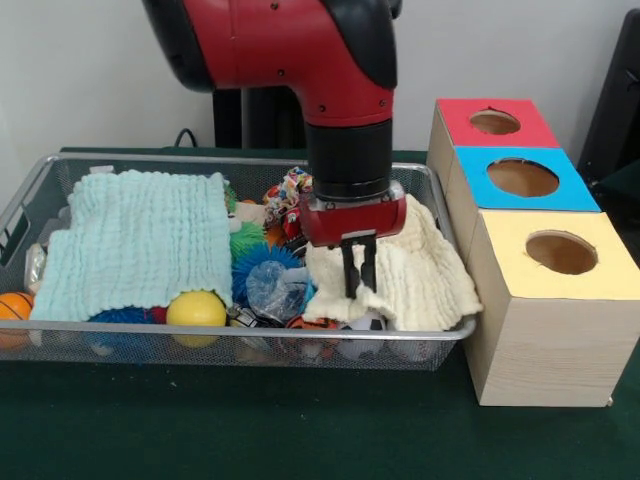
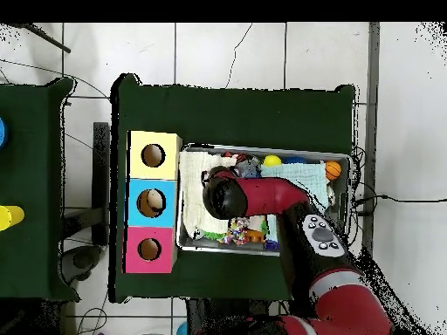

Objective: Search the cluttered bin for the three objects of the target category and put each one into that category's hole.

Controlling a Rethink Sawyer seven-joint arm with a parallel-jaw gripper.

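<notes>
The cluttered bin, a silver wire-mesh basket (image 1: 250, 331), stands on the green table, and in the overhead view (image 2: 262, 147) it lies beside the boxes. My gripper (image 1: 358, 268) hangs low over the bin's right part. Its two black fingers stand close together and pinch the left edge of a cream cloth (image 1: 425, 270). Three wooden boxes with round holes stand to the right: red top (image 1: 455, 115), blue top (image 1: 575, 196), yellow top (image 1: 510, 240). In the overhead view my arm (image 2: 253, 194) hides the gripper.
A light blue cloth (image 1: 140, 240) covers the bin's left half. A yellow ball lies at the light blue cloth's front edge. Between the cloths lie a blue spiky ball (image 1: 262, 264), a clear plastic wrapper (image 1: 277, 290) and a colourful rope toy (image 1: 290, 190). An orange ball (image 1: 12, 305) sits at the far left.
</notes>
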